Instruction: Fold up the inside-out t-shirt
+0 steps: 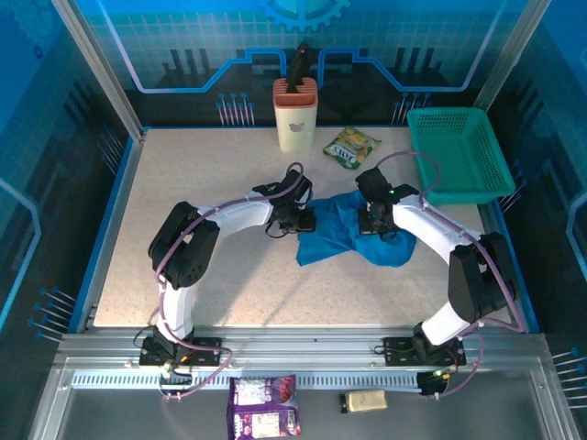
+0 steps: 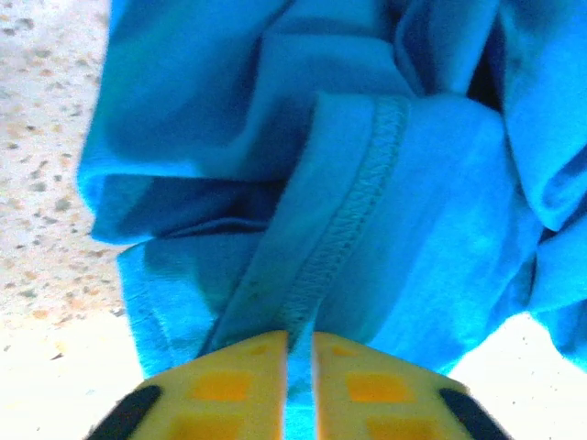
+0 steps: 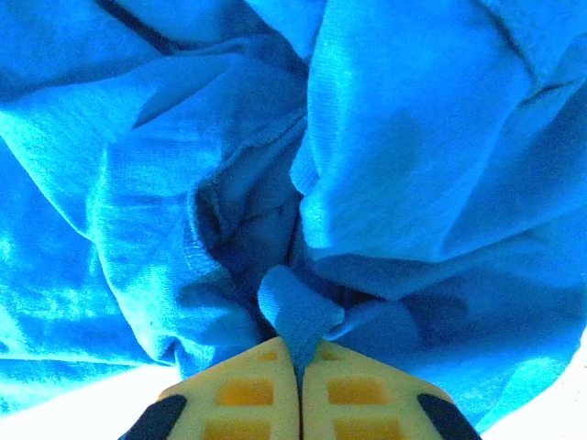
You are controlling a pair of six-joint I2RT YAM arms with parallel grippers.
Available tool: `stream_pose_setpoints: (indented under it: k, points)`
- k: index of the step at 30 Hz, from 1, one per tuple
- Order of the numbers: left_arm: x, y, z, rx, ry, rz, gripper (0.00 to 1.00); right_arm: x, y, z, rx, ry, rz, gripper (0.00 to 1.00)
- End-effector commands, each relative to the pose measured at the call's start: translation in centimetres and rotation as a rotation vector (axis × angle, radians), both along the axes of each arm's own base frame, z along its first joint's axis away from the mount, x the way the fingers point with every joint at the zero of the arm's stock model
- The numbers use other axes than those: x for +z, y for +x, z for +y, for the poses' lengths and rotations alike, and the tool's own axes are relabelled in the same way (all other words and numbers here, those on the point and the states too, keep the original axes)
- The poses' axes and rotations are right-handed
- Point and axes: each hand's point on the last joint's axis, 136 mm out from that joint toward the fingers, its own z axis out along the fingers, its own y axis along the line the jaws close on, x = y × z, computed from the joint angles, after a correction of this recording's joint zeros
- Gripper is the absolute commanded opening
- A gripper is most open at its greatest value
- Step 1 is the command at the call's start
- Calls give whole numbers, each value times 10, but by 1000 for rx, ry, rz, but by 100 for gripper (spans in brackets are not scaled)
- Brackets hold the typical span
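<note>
The inside-out t-shirt (image 1: 353,234) lies crumpled in a blue heap in the middle of the table. My left gripper (image 1: 300,218) is at its left edge, closing on a stitched hem of the t-shirt (image 2: 358,211), which runs down between the yellow fingers (image 2: 229,390). My right gripper (image 1: 376,220) presses into the top of the heap, shut on a small pinched fold of the t-shirt (image 3: 293,307) that sticks up from between its fingers (image 3: 358,394).
A teal mesh basket (image 1: 459,151) stands at the back right. A beige holder with dark handles (image 1: 295,115) and a yellow-green snack packet (image 1: 351,147) sit at the back. Packets (image 1: 264,406) lie beyond the front rail.
</note>
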Motion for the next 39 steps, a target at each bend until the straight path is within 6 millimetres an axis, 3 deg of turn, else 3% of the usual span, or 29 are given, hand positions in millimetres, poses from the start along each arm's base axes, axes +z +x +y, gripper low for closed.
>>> stream_pose_setpoints:
  k: [1, 3, 6, 13, 17, 19, 21, 22, 25, 28, 32, 35, 39]
  points:
    - [31, 7, 11, 1, 23, -82, 8, 33, 7, 5, 14, 9, -76, 0]
    - [46, 12, 17, 15, -4, -98, 1, 47, 11, 9, 24, 31, -110, 0]
    - [80, 21, 32, 56, -62, -153, 0, 76, 22, 16, 43, 70, -178, 0]
    - [192, 43, 100, 195, -210, -349, 0, 176, 56, 42, 133, 189, -379, 0]
    - [263, 37, 148, 272, -246, -487, 0, 238, 62, 57, 181, 279, -486, 0]
    - [287, 29, 164, 291, -249, -545, 0, 259, 59, 61, 199, 318, -524, 0]
    - [299, 20, 169, 274, -245, -568, 0, 273, 52, 62, 212, 346, -549, 0]
    - [299, 16, 167, 257, -249, -560, 1, 275, 48, 60, 214, 352, -551, 0]
    - [278, 9, 152, 214, -297, -475, 22, 261, 37, 40, 168, 347, -532, 0]
    - [236, 6, 124, 171, -308, -378, 38, 217, 33, -5, 11, 339, -467, 0]
    - [174, -2, 69, 79, -269, -253, 48, 141, 25, -54, -141, 295, -320, 0]
    - [129, -5, 36, 18, -207, -174, 52, 104, 18, -63, -168, 322, -253, 0]
    - [80, 1, 22, -22, -32, -138, 56, 80, 10, -65, -182, 345, -218, 0]
